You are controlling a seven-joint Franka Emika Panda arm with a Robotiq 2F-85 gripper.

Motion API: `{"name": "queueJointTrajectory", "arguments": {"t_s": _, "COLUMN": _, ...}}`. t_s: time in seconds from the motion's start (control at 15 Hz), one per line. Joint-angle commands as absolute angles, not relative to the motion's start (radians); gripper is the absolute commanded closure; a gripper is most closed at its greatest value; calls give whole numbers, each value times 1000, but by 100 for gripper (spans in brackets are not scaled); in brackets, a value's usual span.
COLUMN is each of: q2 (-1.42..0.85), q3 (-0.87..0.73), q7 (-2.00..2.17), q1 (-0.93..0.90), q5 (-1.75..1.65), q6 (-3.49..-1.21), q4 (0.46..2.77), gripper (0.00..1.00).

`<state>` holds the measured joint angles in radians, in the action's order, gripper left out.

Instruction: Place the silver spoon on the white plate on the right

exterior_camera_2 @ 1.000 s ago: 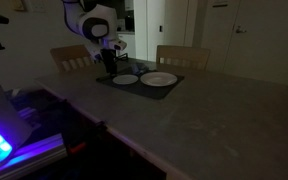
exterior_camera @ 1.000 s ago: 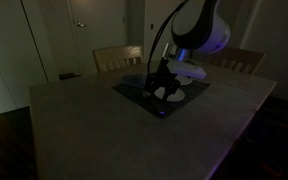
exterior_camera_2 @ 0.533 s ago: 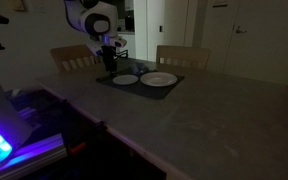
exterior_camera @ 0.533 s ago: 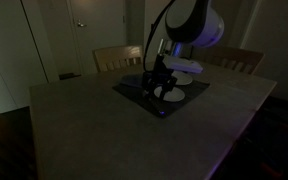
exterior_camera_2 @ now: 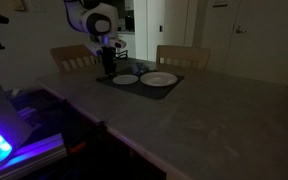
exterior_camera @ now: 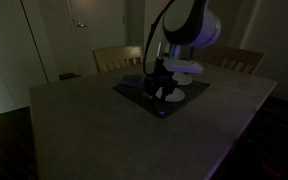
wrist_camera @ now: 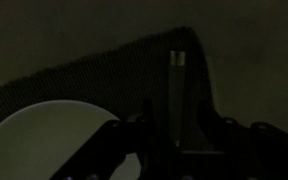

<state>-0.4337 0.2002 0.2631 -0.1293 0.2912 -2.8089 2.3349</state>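
The scene is very dark. In the wrist view the silver spoon [wrist_camera: 177, 85] lies lengthwise on the dark mat [wrist_camera: 94, 75], its bright tip pointing away from me. My gripper [wrist_camera: 181, 122] is open, with one finger on each side of the spoon. A white plate [wrist_camera: 44, 140] shows at the lower left. In an exterior view two white plates sit on the mat [exterior_camera_2: 174, 88]: the left one [exterior_camera_2: 126, 79] and the right one [exterior_camera_2: 159, 79]. My gripper [exterior_camera_2: 106, 66] is low at the mat's left end, beside the left plate. The spoon is hidden in one exterior view; in the other only its end shows.
The mat lies at the far side of a large grey table [exterior_camera_2: 184, 125], also seen in an exterior view [exterior_camera: 94, 130]. Wooden chairs [exterior_camera_2: 182, 56] [exterior_camera: 116, 58] stand behind the table. My arm [exterior_camera: 184, 30] rises above the mat.
My arm has shifted slightly sideways over the mat and the gripper has stayed at the same height. The plates have not moved.
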Motion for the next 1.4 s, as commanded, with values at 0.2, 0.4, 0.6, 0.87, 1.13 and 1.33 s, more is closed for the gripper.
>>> {"name": "queueJointTrajectory", "arguments": {"t_s": 0.2, "q2": -452, "q3": 173, "q7": 272, "q1": -159, "q5": 277, "q6": -2767, "q4": 2307, "gripper": 56}}
{"name": "queueJointTrajectory", "arguments": {"t_s": 0.4, "q2": -459, "q3": 179, "q7": 269, "q1": -160, "q5": 283, "q6": -2761, "q4": 2303, "gripper": 54}}
{"name": "queueJointTrajectory", "arguments": {"t_s": 0.6, "q2": -470, "q3": 183, "q7": 266, "q1": -161, "q5": 286, "q6": -2760, "q4": 2297, "gripper": 56}}
{"name": "queueJointTrajectory", "arguments": {"t_s": 0.87, "q2": -478, "q3": 183, "q7": 265, "q1": -163, "q5": 287, "q6": -2759, "q4": 2290, "gripper": 62}}
{"name": "queueJointTrajectory", "arguments": {"t_s": 1.13, "q2": -474, "q3": 181, "q7": 267, "q1": -163, "q5": 286, "q6": -2758, "q4": 2292, "gripper": 97}}
{"name": "queueJointTrajectory", "arguments": {"t_s": 1.33, "q2": -469, "q3": 178, "q7": 270, "q1": -165, "q5": 284, "q6": -2757, "q4": 2295, "gripper": 96}}
